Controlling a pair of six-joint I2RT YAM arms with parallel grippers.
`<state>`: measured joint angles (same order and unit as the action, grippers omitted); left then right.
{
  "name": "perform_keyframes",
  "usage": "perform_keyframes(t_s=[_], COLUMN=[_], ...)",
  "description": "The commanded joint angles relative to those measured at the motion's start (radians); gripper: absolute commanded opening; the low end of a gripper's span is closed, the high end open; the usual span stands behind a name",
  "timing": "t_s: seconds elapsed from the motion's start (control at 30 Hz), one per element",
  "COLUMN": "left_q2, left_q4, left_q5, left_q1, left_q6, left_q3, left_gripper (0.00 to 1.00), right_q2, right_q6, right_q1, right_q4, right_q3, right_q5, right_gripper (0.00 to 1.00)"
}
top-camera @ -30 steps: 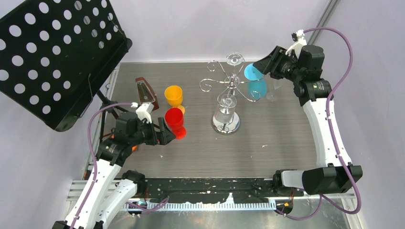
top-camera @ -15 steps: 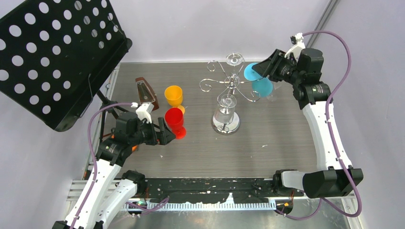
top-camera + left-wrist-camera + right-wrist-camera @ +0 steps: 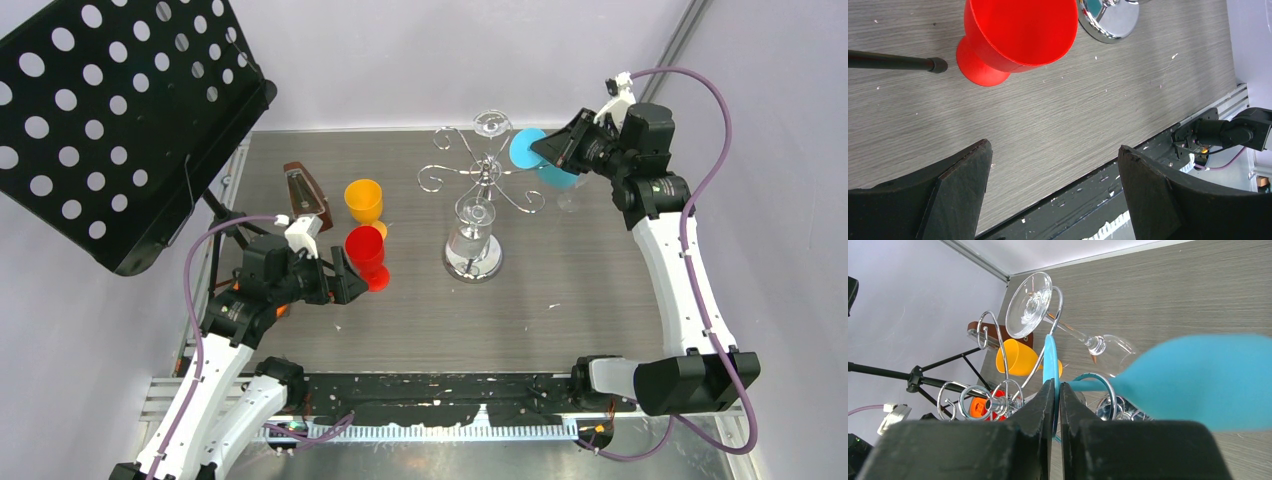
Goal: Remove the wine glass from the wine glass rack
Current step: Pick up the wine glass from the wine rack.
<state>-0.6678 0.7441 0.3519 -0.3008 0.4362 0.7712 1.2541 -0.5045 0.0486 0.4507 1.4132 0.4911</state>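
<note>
The right gripper is at the far right of the table, beside the wine glass rack. Its wrist camera shows what the overhead view cannot: the two black fingers are pressed together on the thin edge of the blue wine glass, pinching its flat foot, with the bowl out of focus and filling the right of that picture. The stem runs past a chrome curl of the rack; whether it is hooked there cannot be told. From above, the blue wine glass lies tilted at the rack's right arm, foot towards the post. A clear wine glass hangs in a far arm, and an orange cup shows behind the wires.

The left gripper is held well above the table at the near left, jaws spread wide with nothing between them. Its own view shows bare wood grain between the fingers, the red goblet just ahead, and the rack's mirrored base at the top edge.
</note>
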Motion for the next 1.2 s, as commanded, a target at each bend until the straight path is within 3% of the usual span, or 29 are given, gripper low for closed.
perform_keyframes(t_s=[0.0, 0.37, 1.17], left_q2=[0.003, 0.002, 0.007], left_q4=[-0.041, -0.042, -0.038], left_q5=[0.016, 0.013, 0.01], left_q1=[0.005, 0.005, 0.005], left_q6=[-0.013, -0.014, -0.016], left_q3=[0.0, 0.001, 0.0], left_gripper=[0.93, 0.93, 0.93], right_q2=[-0.021, -0.03, -0.079], right_q6=[-0.007, -0.035, -0.462], right_q1=[0.006, 0.005, -0.034], right_q4=[-0.01, -0.006, -0.233], right_q3=[-0.005, 0.013, -0.087], right_q5=[-0.003, -0.049, -0.06], right_gripper=[0.1, 0.06, 0.06])
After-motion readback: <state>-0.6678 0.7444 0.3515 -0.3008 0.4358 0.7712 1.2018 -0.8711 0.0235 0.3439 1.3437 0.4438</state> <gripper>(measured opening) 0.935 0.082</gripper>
